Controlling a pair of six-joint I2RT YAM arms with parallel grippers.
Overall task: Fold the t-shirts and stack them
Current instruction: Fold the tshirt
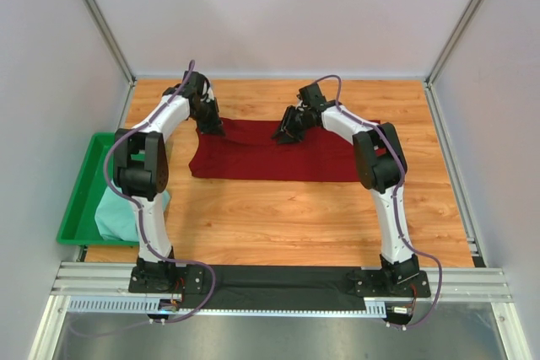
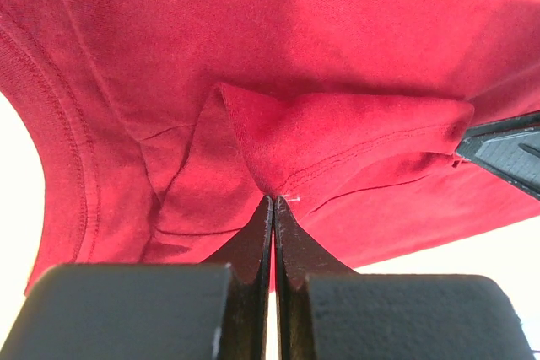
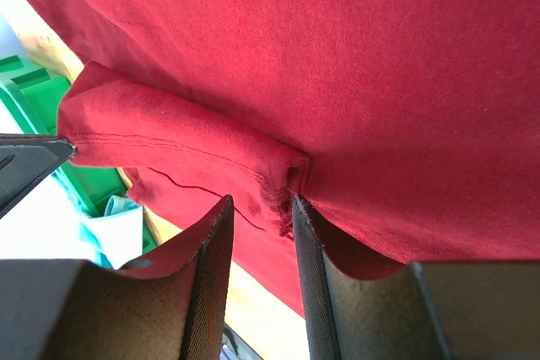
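Top external view: folding step, I'd judge; next, both arms lift evenly, drawing far edge nearward
Maroon t-shirt [image 1: 270, 162]: mid-table, long axis left-right; collar end unclear
Mint t-shirt [image 1: 118, 212]: bunched in green tray [image 1: 72, 208], left
Left gripper [image 1: 211, 127]: clamped tight on maroon cloth
Right gripper [image 1: 283, 135]: nearly closed, around sleeve fold

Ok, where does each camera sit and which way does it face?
Top external: above and behind the bases, facing down at the table; left arm and right arm show whole.
Left wrist: wrist-mounted, facing along the left end effector, shut on a maroon t-shirt fold.
Right wrist: wrist-mounted, facing along the right end effector, not yet gripping that fold.
Shared: both wrist views show that fold and the other end effector's tip.
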